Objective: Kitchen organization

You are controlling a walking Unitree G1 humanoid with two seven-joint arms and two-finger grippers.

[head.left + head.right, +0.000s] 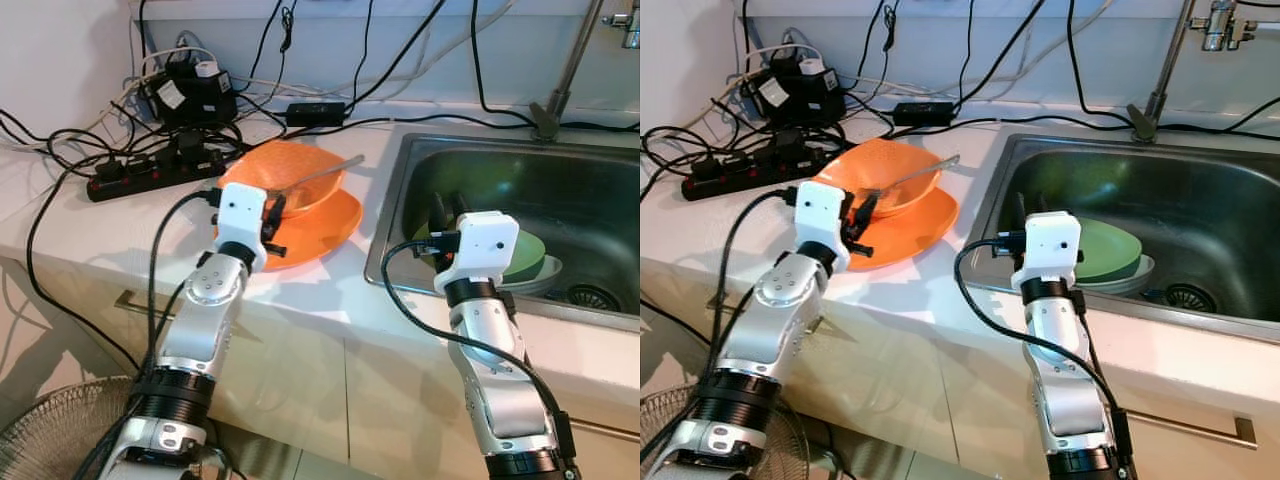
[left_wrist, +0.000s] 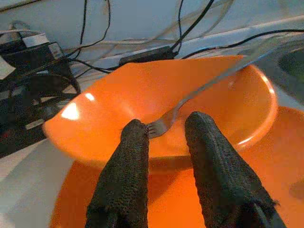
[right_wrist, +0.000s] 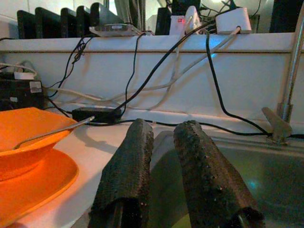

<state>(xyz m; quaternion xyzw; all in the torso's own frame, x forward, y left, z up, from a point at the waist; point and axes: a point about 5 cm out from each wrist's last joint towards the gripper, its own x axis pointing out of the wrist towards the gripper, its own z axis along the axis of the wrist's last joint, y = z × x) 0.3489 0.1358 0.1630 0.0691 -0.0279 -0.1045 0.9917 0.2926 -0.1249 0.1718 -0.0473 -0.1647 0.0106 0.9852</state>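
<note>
Kitchen setting: pale countertop [image 1: 330, 290] with a steel sink [image 1: 600, 200] inset on the right, cabinet fronts below, part of a floor fan [image 1: 50, 430] at lower left.

Nearest: two silver arms reaching up from below toward the counter edge.

Left gripper [image 2: 166, 137] at the near rim of an orange bowl [image 1: 285, 175], fingers [image 2: 126, 175] narrowly parted, one on either side of the tines of a metal fork [image 2: 190, 102]; contact with fork or bowl not discernible.

Orange bowl tilted, seated on an orange plate [image 1: 325, 225], both on the counter just left of the sink. Fork lying in the bowl, tines toward the gripper, handle projecting over the far rim toward the sink.

Right gripper [image 3: 164, 137] raised over the sink's near left corner, fingers [image 3: 130, 161] a narrow gap apart, holding nothing.

Inside the sink: green plate [image 1: 1110, 248] stacked on a paler dish [image 1: 1135, 275], drain [image 1: 1190, 296] beside them.

Beyond: black power strip [image 1: 140, 175], adapters and tangled black and white cables [image 1: 300, 110] along the back of the counter; faucet base [image 1: 548, 120] behind the sink; white ledge carrying chargers at the rear.
</note>
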